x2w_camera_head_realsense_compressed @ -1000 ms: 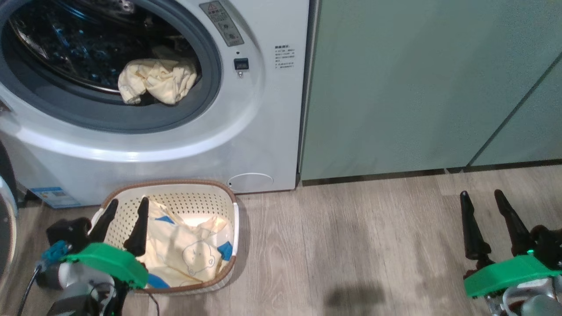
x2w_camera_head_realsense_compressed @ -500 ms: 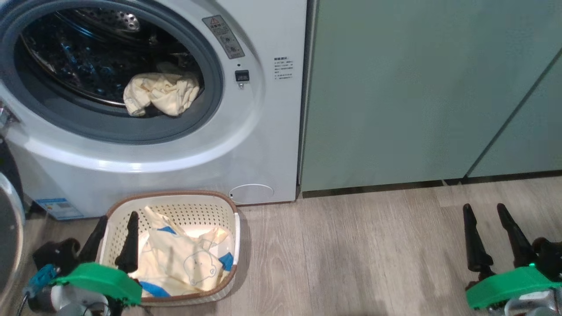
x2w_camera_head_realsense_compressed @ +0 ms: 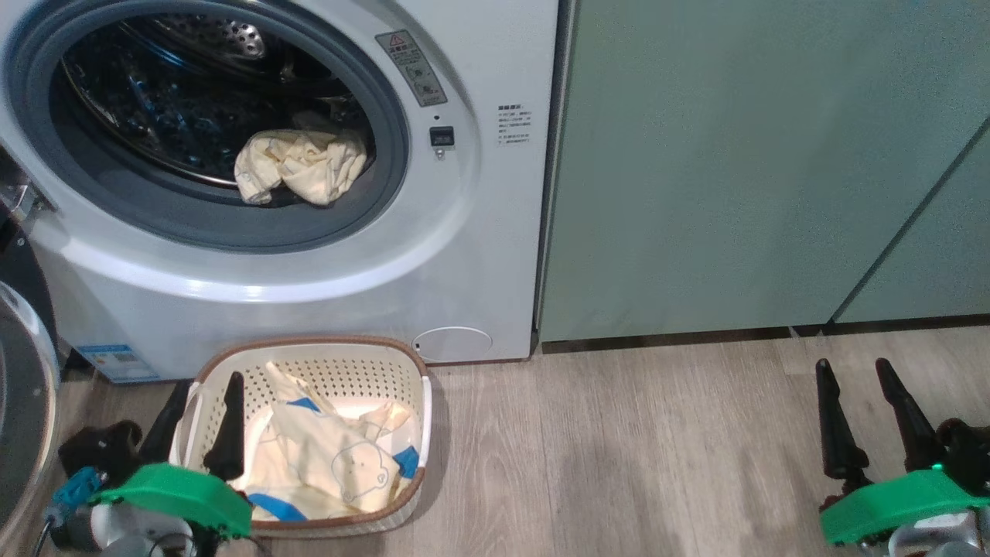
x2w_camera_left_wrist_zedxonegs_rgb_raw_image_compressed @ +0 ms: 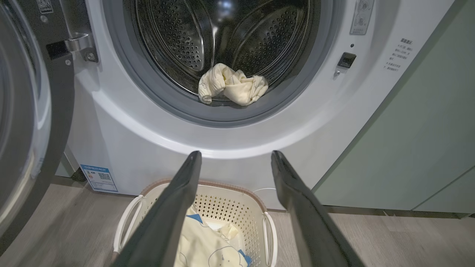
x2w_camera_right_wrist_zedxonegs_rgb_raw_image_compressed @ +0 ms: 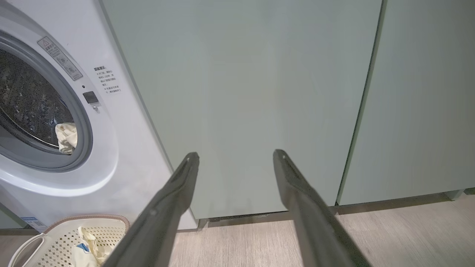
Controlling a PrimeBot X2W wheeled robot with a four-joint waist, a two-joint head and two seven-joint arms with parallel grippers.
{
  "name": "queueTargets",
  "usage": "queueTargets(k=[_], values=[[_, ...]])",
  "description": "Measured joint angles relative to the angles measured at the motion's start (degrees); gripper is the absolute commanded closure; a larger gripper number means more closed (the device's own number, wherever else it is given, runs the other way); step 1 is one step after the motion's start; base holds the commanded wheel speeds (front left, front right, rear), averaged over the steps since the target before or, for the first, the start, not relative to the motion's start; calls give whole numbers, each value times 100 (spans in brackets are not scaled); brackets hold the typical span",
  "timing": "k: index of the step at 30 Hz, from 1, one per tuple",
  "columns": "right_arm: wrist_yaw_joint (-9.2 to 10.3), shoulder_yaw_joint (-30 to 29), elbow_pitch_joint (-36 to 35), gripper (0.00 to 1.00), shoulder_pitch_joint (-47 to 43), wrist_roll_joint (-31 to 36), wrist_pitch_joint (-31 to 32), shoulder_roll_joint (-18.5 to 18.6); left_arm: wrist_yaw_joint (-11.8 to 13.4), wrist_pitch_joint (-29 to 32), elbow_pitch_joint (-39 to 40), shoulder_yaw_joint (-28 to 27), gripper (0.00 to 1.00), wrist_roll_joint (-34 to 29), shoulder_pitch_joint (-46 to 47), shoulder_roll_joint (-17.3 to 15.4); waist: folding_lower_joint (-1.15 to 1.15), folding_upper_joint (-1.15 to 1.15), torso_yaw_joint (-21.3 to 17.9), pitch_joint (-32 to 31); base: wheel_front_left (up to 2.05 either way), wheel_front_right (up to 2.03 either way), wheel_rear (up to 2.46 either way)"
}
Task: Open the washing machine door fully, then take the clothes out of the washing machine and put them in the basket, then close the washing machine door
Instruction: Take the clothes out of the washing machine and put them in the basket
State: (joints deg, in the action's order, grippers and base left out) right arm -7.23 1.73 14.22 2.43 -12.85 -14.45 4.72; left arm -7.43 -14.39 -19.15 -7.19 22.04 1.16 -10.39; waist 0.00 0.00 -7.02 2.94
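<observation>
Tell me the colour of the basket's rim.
Brown, on the cream perforated plastic basket; the head view shows it best.

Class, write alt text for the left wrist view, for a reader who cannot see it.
A crumpled cream garment lies at the front of the steel drum of a white washing machine, whose door hangs open at left. Below, the open left pincer hovers above a cream basket holding a second garment.

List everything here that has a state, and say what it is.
washing machine door: open, swung left.
washing machine: drum exposed.
garment in drum: crumpled at front lip.
basket: upright.
garment in basket: lying spread.
left gripper: open, empty.
right gripper: open, empty.
cabinet doors: shut.
</observation>
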Motion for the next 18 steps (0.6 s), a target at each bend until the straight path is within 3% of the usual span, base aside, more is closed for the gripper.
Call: queueTargets(k=[18], values=[[0, 9, -3, 0, 0, 0, 0, 0, 0, 0, 26, -57, 0, -43, 0, 48, 0, 0, 68, 36, 0, 0, 0]])
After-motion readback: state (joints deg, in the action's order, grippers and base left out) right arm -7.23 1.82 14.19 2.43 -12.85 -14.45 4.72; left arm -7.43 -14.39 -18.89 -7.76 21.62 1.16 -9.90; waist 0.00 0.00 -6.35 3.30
